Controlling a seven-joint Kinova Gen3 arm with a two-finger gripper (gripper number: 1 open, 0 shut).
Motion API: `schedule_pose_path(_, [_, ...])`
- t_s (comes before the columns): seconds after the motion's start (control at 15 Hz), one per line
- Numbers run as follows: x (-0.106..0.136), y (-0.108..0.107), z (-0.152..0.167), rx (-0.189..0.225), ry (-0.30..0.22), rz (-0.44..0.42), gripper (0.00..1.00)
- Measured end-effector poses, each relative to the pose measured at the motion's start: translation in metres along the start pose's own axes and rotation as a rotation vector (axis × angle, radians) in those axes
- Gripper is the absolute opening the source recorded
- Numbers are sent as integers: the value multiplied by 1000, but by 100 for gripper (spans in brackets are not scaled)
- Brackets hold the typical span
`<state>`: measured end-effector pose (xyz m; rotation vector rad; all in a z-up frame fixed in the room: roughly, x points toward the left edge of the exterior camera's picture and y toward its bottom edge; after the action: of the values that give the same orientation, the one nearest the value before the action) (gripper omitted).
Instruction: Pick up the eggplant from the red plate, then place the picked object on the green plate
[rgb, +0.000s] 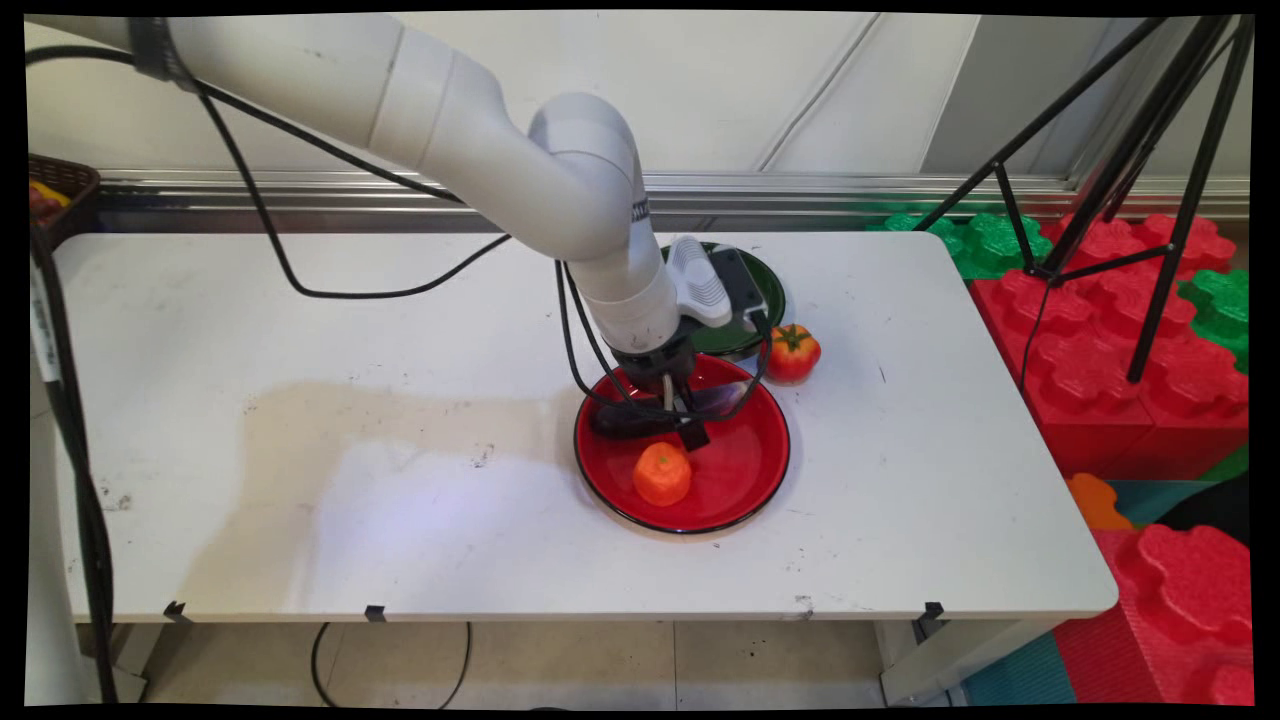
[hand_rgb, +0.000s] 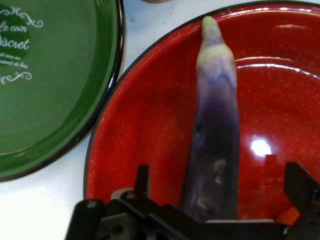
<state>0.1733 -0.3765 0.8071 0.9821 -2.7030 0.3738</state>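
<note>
1. while the white arm bends down from the upper left, its black pincer (rgb: 678, 415) sits low inside the red plate (rgb: 745, 470) near the middle of the white desk (rgb: 400, 400).
2. the hand view shows a purple eggplant (hand_rgb: 215, 145) lying on the red plate (hand_rgb: 145, 125), its pale tip pointing away from the hand and its thick end running down between the two fingers (hand_rgb: 300, 185).
3. the fingers stand on either side of the eggplant with a gap showing, so the pincer is released and not clamped on it.
4. a mandarin orange stands on the same plate, at its near side, just beside the pincer.
5. a green plate (rgb: 765, 290) lies just behind the red plate, partly hidden by the wrist; in the hand view its rim (hand_rgb: 107, 100) lies close to the red plate's rim, with white lettering on its inside.
6. a red tomato (rgb: 793, 352) with a green top rests on the desk, next to both plates on the right.
7. black cables hang from the arm over the red plate.
</note>
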Motion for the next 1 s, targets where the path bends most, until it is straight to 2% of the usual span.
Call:
schedule_pose_path(0.07, [0,0,3,0,-1,-2,100])
schedule_pose_path(0.13, [1,-1,6,-1,-1,-3,0])
schedule_pose_path(0.6, [3,-3,14,6,3,11,0])
schedule_pose_path(1.0, [7,-7,-6,35,21,16,0])
